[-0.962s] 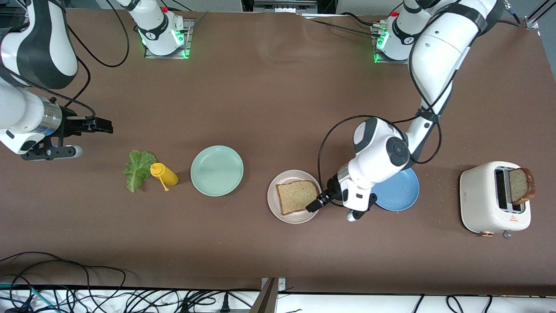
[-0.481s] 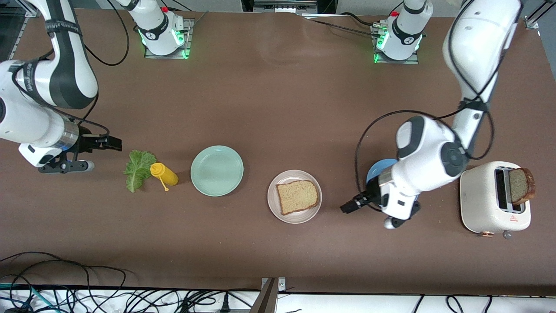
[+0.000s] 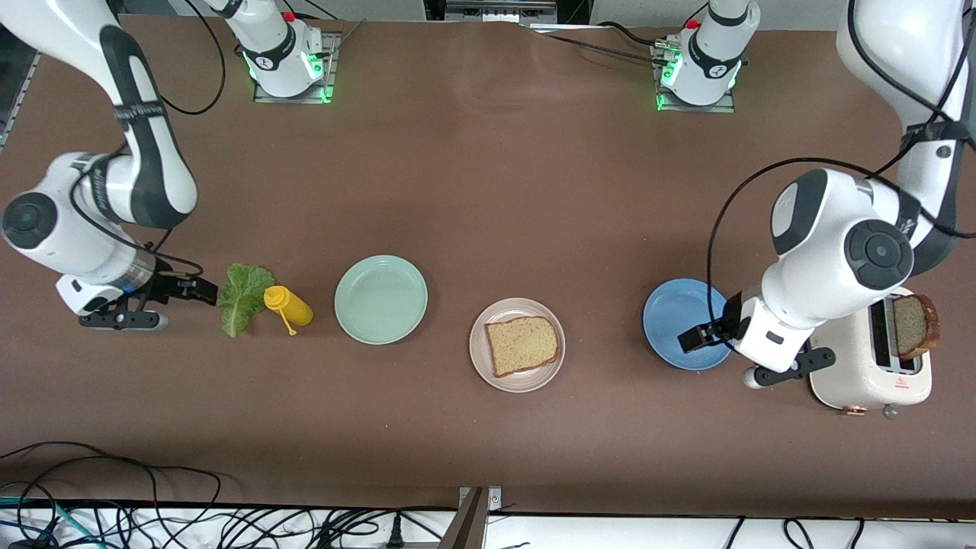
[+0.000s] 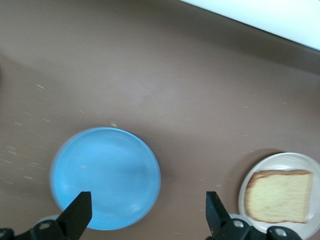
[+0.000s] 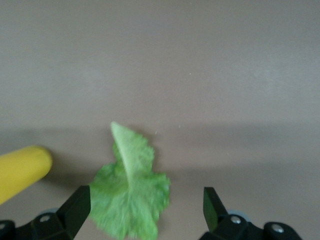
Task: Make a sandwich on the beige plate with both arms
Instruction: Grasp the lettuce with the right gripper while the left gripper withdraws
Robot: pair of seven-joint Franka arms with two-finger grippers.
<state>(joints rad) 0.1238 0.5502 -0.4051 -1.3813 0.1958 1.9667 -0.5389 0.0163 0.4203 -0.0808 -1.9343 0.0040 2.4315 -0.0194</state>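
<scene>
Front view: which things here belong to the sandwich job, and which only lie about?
Belong:
round pale beige plate
brown bread slice on it
ruffled green lettuce leaf
second bread slice in white toaster

Lying about:
mint-green plate
blue plate
yellow squeeze bottle

High front camera faces the bases; wrist cameras look down close.
</scene>
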